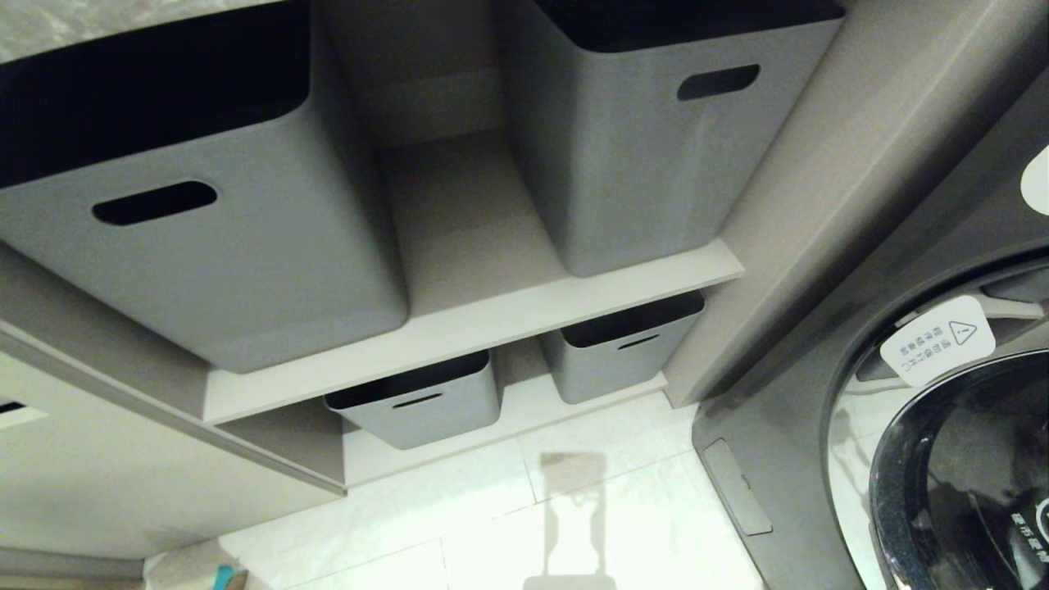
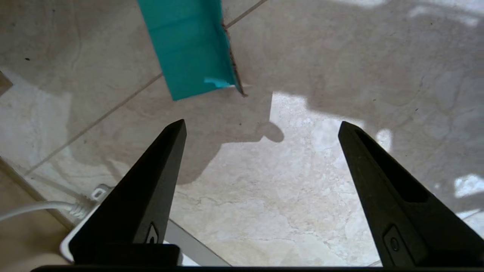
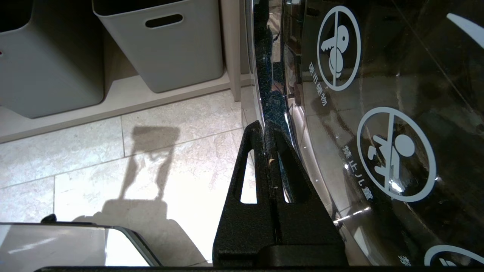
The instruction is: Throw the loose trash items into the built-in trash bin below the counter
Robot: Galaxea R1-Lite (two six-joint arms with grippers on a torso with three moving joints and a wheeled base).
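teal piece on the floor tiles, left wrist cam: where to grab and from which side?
Judging by the left wrist view, grip the teal folded cardboard piece across its raised torn edge, coming straight down from above. It seems folded, one flap standing off the pale tiled floor, giving an edge to pinch. The left gripper is open and empty, short of it.

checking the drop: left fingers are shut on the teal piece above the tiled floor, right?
Not quite. In the left wrist view the left gripper stands open with nothing between its fingers; the teal piece is apart from them, beyond their tips, over the tiled floor.
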